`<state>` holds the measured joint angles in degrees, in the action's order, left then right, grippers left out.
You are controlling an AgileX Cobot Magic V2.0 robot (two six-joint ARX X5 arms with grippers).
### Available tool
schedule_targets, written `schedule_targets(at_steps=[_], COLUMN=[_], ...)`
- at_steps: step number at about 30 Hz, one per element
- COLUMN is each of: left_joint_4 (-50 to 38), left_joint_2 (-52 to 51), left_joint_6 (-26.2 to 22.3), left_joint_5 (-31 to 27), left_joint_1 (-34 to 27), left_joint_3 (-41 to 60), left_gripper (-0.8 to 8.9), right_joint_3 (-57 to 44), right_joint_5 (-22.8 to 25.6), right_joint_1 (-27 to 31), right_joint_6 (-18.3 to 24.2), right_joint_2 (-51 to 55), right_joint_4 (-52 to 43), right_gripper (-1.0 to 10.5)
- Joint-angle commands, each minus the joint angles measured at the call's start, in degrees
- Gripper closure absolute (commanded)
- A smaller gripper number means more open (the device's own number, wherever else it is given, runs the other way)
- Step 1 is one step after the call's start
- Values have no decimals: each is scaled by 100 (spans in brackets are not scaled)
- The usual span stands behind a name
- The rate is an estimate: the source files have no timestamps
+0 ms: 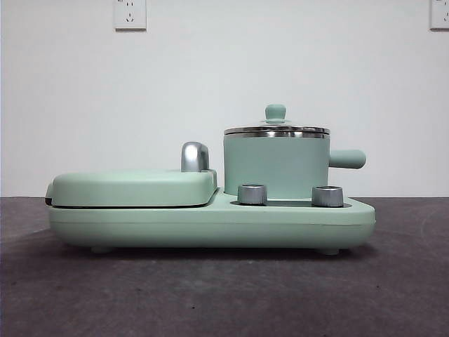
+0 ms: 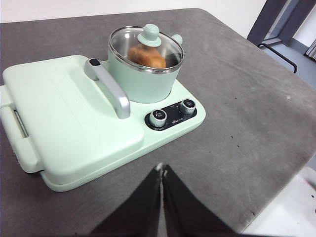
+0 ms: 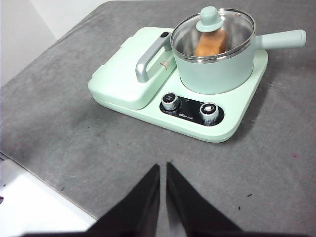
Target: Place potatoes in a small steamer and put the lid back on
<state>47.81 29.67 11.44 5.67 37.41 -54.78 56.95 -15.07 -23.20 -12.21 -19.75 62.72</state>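
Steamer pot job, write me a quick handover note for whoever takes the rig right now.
Left gripper: shut, empty, hanging above the grey table, clear of the appliance.
Right gripper: shut, empty, likewise back from the appliance.
Oblong orange-brown potato: inside the mint-green cylindrical steamer pot.
Round clear glass lid with green knob: seated on the pot's steel rim.
The pot sits on the mint-green cooker base, behind its two dials.
Done: potato in, lid on.
Left: apparently nothing; just confirm that the lid sits level.
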Motion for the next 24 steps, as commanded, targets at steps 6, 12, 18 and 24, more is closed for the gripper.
schedule_targets(at_steps=[6, 12, 18, 24], left_joint_4=[-837, -2940, -3488, -3716], left_joint_2=[-409, -1394, -2236, -2640], left_joint_6=[2, -876, -820, -584], left_joint_5=[11, 11, -11, -15], left_joint_1=[-671, -2420, -3174, -3383], left_joint_3=[584, 2599, 4146, 5021], left_gripper=[808, 808, 808, 808], right_joint_3=[48, 48, 48, 48], right_joint_5=[7, 4, 7, 7], right_joint_1=[-28, -28, -28, -28], right_joint_6=[66, 66, 66, 66], right_joint_2=[0, 0, 0, 0], right_joint_4=[-57, -57, -57, -57], right_gripper=[928, 928, 928, 928])
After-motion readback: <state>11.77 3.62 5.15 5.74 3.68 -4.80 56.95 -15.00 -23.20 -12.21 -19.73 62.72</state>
